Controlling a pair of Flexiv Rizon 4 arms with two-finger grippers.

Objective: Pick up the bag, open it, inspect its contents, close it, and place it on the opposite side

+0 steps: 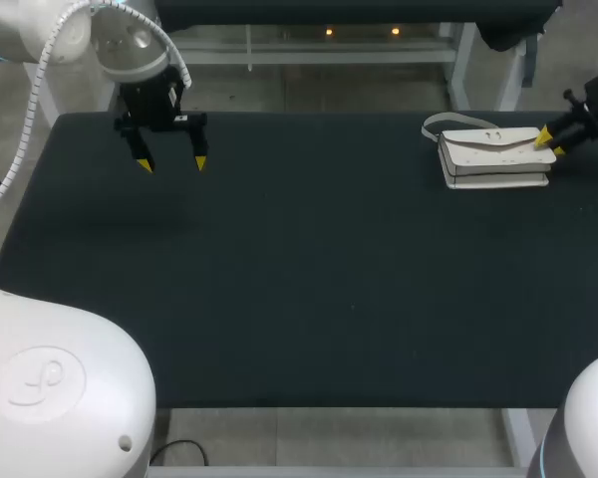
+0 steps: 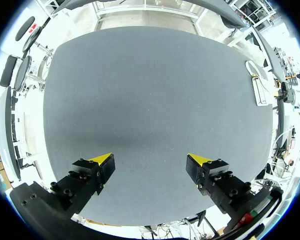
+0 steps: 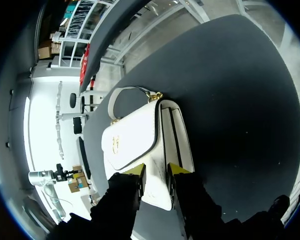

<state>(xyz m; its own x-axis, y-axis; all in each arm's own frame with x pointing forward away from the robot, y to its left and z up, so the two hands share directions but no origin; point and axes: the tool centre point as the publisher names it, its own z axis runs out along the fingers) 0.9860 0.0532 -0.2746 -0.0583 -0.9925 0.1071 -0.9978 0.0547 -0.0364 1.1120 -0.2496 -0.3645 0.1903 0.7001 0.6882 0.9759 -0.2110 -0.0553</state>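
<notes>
White bag lies on the dark counter, one end clamped by the right pincer, while the left pincer hangs spread wide, holding nothing.

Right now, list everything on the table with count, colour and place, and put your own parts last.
bag: 1, white, lying at the far right of the table.
table: 1, black top, under both arms.
left end effector: 1, black with yellow tips, above the far left of the table, open and holding nothing.
right end effector: 1, black with yellow tips, at the bag's right end, fingers closed on the bag from two sides.
</notes>
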